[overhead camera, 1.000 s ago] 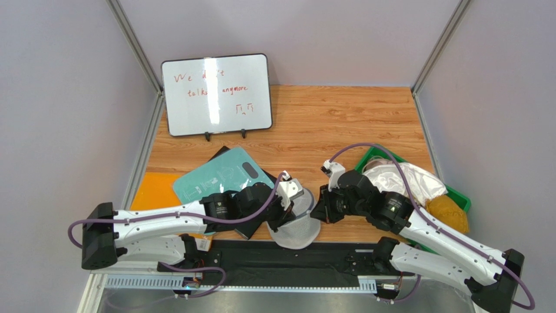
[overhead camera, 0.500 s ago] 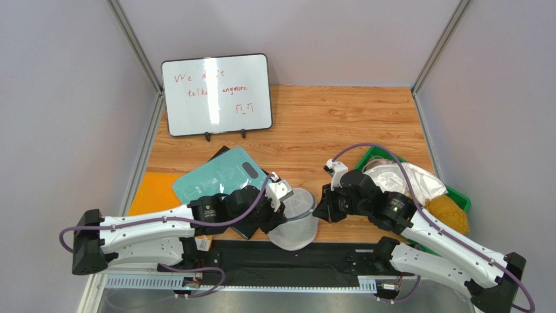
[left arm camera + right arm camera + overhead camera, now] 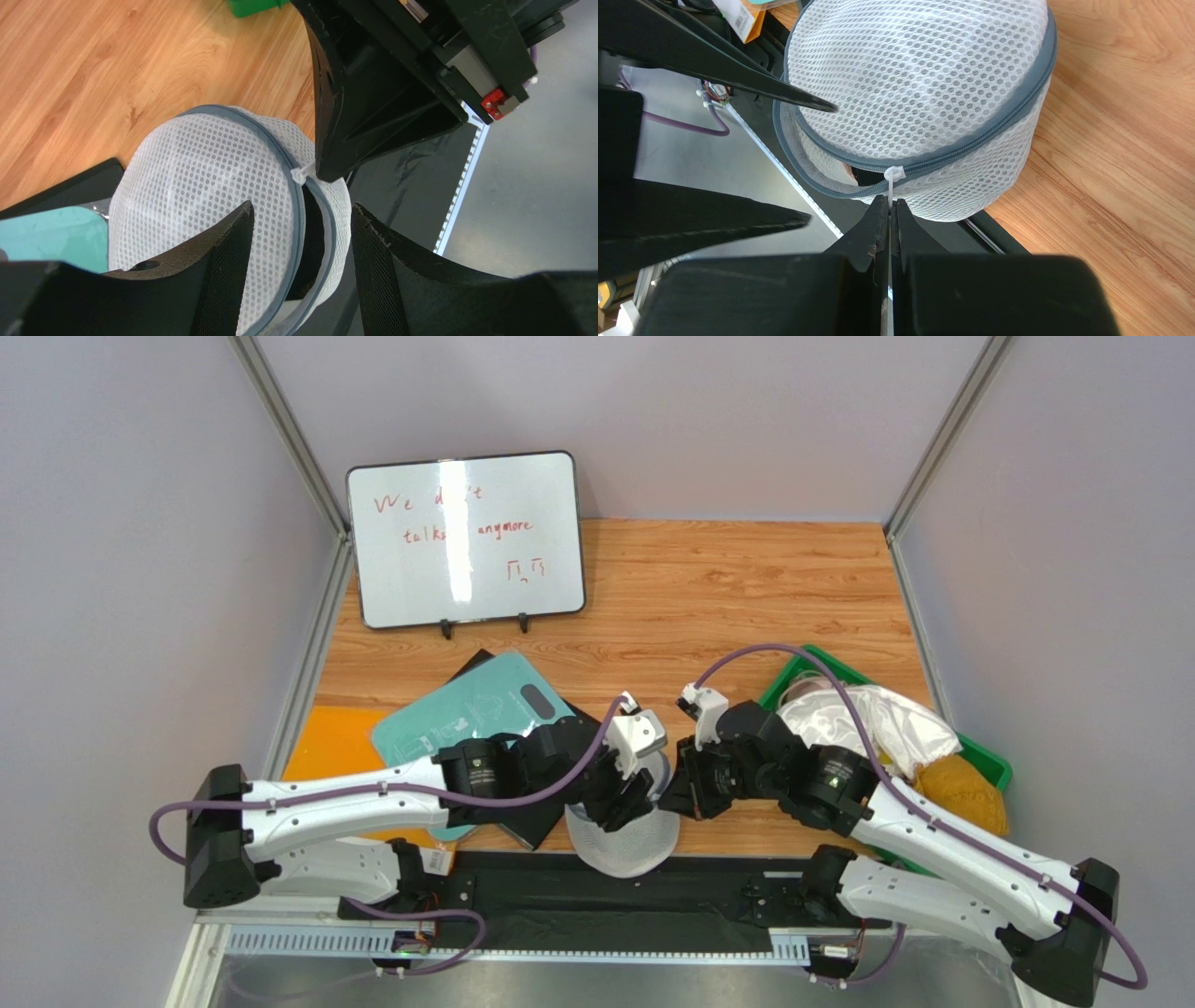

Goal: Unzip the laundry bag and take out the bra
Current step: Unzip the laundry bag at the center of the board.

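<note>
The laundry bag (image 3: 627, 836), a round white mesh pouch with a grey-blue zip rim, sits at the table's near edge. Its zip is partly undone, and a dark gap (image 3: 317, 231) shows between lid and wall. My right gripper (image 3: 889, 203) is shut on the white zip pull (image 3: 893, 176) at the bag's side. My left gripper (image 3: 302, 208) stands open astride the rim, one finger (image 3: 210, 259) over the mesh lid and the other finger (image 3: 393, 266) outside the wall. From above, the left gripper (image 3: 629, 773) and right gripper (image 3: 683, 787) meet over the bag. The bra is hidden.
A whiteboard (image 3: 466, 539) stands at the back left. A teal board (image 3: 470, 714) lies over a black item and an orange sheet (image 3: 330, 745) beside the left arm. At the right, a green bin (image 3: 988, 759) holds a white cloth (image 3: 877, 717), with a brown bundle (image 3: 961, 791).
My left gripper opened, drew back to the left, then came back over the bag's rim. The right gripper stayed shut on the zip pull and shifted slightly left.
</note>
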Controlling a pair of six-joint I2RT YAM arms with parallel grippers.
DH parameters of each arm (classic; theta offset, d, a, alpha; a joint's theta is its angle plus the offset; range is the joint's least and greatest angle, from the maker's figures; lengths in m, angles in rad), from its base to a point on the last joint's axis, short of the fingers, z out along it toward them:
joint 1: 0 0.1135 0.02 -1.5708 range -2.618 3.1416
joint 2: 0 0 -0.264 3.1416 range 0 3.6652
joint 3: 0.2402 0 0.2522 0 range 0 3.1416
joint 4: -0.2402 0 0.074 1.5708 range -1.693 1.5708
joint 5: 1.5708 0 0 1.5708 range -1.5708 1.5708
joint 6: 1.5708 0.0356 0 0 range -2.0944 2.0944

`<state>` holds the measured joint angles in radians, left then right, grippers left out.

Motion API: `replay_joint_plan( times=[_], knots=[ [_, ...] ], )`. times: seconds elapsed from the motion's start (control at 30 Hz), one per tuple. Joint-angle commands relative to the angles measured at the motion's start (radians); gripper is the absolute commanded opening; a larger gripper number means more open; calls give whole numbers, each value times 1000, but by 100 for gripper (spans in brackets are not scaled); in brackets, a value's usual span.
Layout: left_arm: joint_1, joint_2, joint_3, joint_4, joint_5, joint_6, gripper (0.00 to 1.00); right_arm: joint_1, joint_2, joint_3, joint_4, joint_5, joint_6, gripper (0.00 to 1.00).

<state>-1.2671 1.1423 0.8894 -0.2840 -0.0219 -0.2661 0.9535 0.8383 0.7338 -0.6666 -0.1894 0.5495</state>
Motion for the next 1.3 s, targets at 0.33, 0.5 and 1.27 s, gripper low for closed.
replay_joint_plan(
  times=[0.33, 0.5, 1.27],
  knots=[
    [-12, 79, 14, 45, 13, 18, 60, 25, -34, 32, 38, 5, 3, 0],
    [-12, 73, -20, 77, 11, 10, 60, 25, -31, 49, 4, 5, 3, 0],
    [-12, 83, -67, 78, 0, -10, 5, 27, -33, 69, -19, 19, 7, 0]
  ],
)
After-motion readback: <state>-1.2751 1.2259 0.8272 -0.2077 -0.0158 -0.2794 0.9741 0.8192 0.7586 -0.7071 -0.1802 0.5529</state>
